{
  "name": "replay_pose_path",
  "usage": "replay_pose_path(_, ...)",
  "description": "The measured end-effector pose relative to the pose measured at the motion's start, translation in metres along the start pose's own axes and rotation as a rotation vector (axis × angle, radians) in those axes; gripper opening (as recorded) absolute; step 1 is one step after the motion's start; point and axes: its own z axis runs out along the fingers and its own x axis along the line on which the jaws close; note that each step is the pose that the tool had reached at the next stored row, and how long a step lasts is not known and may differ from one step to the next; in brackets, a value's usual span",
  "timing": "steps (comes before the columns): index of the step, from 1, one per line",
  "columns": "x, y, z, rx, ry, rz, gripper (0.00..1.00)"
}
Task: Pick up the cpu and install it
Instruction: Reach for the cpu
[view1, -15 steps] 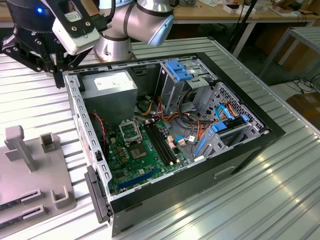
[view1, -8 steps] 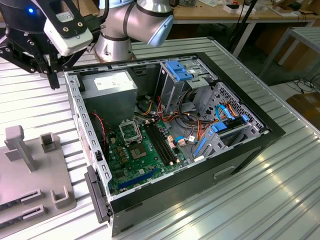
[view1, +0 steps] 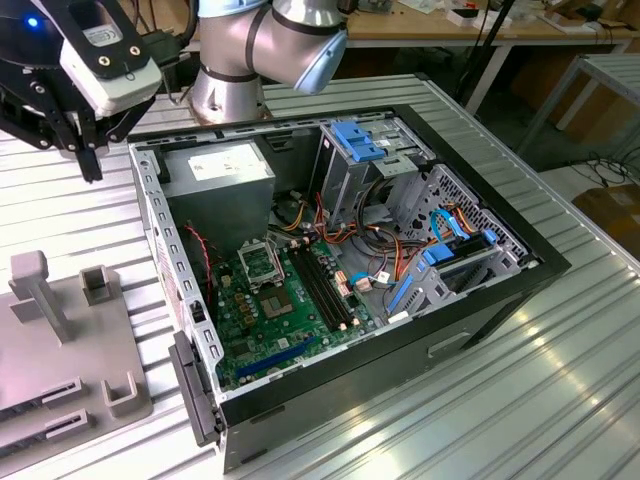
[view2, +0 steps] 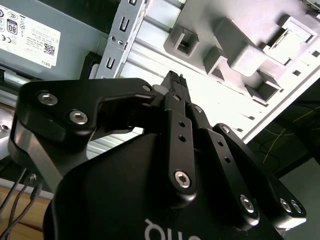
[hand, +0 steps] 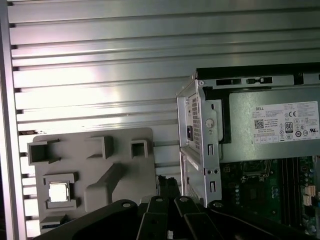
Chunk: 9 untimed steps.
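Pocket of grey holder holding cpu, hand pressed together, empty

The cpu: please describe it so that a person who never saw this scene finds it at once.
In the first wrist view, find the open computer case; beside it on the ribbed metal table lies a grey fixture plate. The cpu sits in a square frame on that plate. It is the one bright, silvery square there; the neighbouring pockets are plain grey.

Ribbed table: computer case, grey fixture.
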Motion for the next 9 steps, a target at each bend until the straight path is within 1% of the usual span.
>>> replay_pose_path(8,0.0112,-0.0010,0.0002,0.0001,0.0012,0.000,0.11)
replay_pose_path(9,0.0139,-0.0012,0.0003,0.0002,0.0016,0.000,0.11)
